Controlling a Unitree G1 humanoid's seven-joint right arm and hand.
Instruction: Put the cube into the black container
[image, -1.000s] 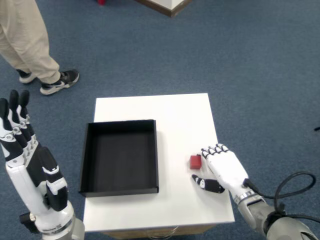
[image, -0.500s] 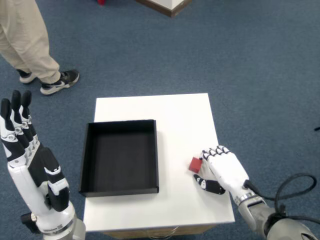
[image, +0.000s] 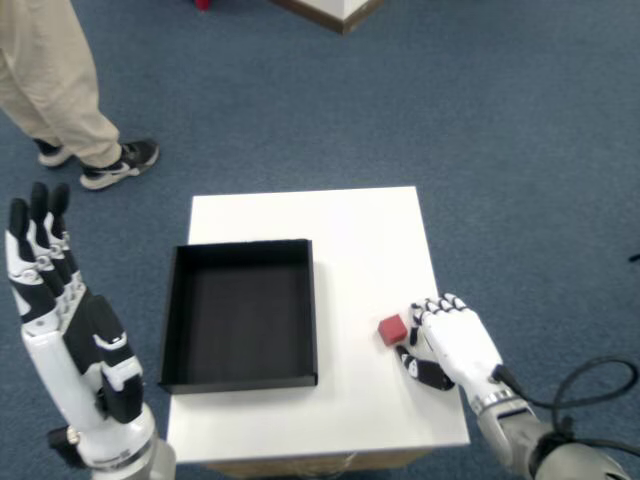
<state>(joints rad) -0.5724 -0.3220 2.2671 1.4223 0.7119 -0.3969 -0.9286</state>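
A small red cube (image: 392, 329) lies on the white table (image: 350, 220), to the right of the black container (image: 313, 300). The container is a shallow square tray with nothing inside it. My right hand (image: 455, 345) rests on the table's right front corner, just right of the cube. Its fingers are beside the cube with a thin gap left between them and it, and the thumb (image: 424, 375) lies below. The hand is open and holds nothing.
My left hand (image: 70, 360) is raised off the table's left side, fingers straight up. A person's legs (image: 55, 80) and shoe (image: 120, 165) stand on the blue carpet at the far left. The table edge runs close under my right hand.
The cube was nudged slightly lower. My right hand drew back a little to the right. The left hand drifted slightly.
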